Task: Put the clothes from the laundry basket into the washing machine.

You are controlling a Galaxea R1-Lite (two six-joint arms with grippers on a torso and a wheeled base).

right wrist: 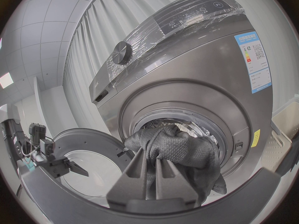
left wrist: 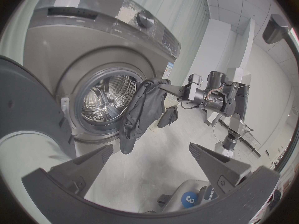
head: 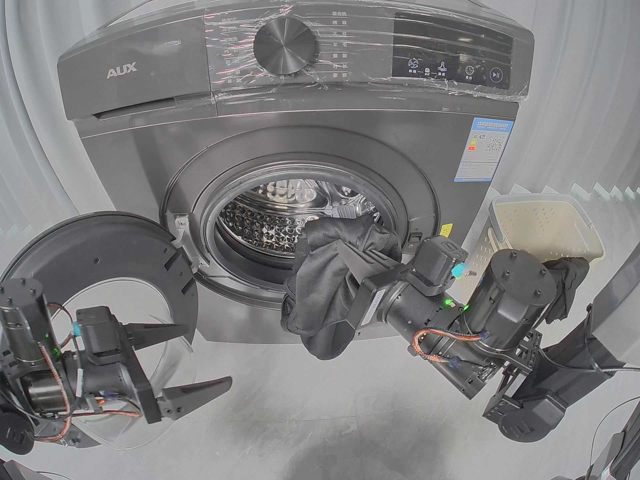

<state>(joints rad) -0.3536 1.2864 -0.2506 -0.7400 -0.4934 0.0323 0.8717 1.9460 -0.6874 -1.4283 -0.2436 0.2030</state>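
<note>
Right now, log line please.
right gripper shut on garment at drum mouth | left gripper open by door | cloth on basket

Pale pleated curtains [head: 40,135] all along the back, smooth light grey floor [head: 320,395], white panelled ceiling [right wrist: 37,31] with one lit panel [right wrist: 6,80].

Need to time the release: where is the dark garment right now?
Head view, centre: the dark garment hangs from the right gripper at the lower right edge of the washing machine opening, mostly outside, left of the laundry basket.
</note>
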